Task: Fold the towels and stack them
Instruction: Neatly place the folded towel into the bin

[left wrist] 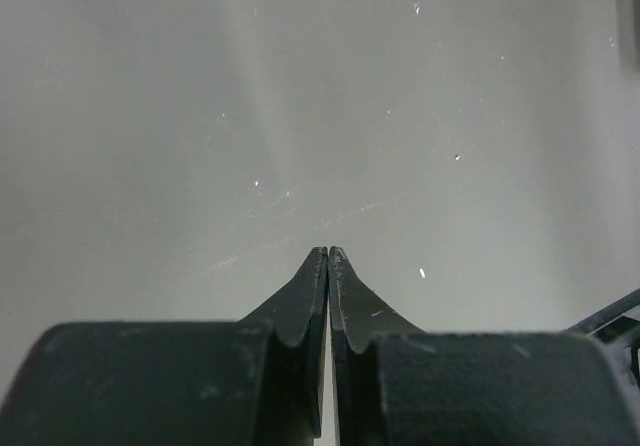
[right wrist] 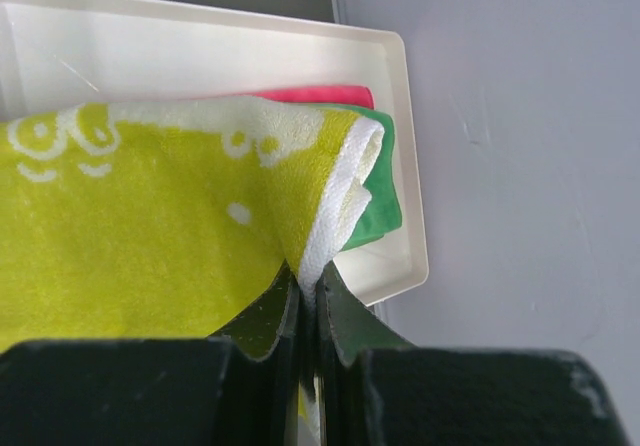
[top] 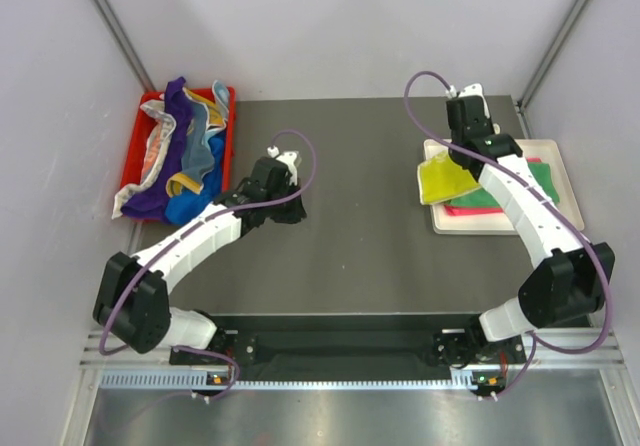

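My right gripper (right wrist: 310,284) is shut on the white-hemmed edge of a yellow-green patterned towel (right wrist: 150,226), holding it over the white tray (right wrist: 402,166). Under it, a green towel (right wrist: 378,211) and a pink towel (right wrist: 320,96) lie folded in the tray. From above, the right gripper (top: 460,164) holds the yellow-green towel (top: 440,180) at the tray's left side, partly over the pink towel (top: 478,206) and green towel (top: 545,181). My left gripper (top: 293,210) rests low over the bare table with its fingers (left wrist: 300,296) pressed together and nothing between them.
A red bin (top: 227,126) at the back left holds a heap of unfolded towels (top: 180,166) in purple, blue, yellow and white, some spilling over its front. The white tray (top: 438,221) sits at the back right near the enclosure wall.
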Motion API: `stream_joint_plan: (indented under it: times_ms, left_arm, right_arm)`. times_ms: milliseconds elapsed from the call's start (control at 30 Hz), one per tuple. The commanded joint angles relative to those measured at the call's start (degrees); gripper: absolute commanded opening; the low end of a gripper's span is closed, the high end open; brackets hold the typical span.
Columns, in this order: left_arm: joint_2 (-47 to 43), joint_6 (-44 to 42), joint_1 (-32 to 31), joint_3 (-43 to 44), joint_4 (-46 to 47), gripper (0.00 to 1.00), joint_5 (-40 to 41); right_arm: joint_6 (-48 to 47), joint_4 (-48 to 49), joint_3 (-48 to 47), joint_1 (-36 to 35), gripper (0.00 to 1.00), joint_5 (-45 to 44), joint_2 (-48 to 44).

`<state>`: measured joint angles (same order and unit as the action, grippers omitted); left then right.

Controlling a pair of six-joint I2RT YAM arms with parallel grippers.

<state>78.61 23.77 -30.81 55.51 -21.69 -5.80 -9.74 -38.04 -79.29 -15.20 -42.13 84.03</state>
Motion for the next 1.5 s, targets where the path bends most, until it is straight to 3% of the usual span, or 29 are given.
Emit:
stream_joint_plan:
  times_ms: [0,733,1033,1167,1467]
  left_arm:
    - [0.67,-0.92,-0.13,1.80,0.51,0.06,-0.96]
    - [3.57,-0.65,-0.13,1.80,0.86,0.06,-2.90]
    - [4.27,-0.92,-0.13,1.97,0.34,0.06,-3.34]
    - [4.36,-1.00,-0.13,2.06,-0.02,0.06,-3.34]
    - [3.92,-0.83,-0.04,2.24,-0.10,0.07,-2.02]
  right_arm:
    - [-1.42,-0.10,-4.56,0.96,0.00,-0.85,-1.85]
    - [-1.16,1.48,-4.56,9.04,0.00,5.39,1.13]
    - [2.43,3.94,-2.45,14.67,0.03,8.20,8.07]
    - [4.46,4.03,-2.63,18.01,0.39,7.68,11.15]
    - [8.85,2.36,-6.23,18.98,0.75,10.48,10.11]
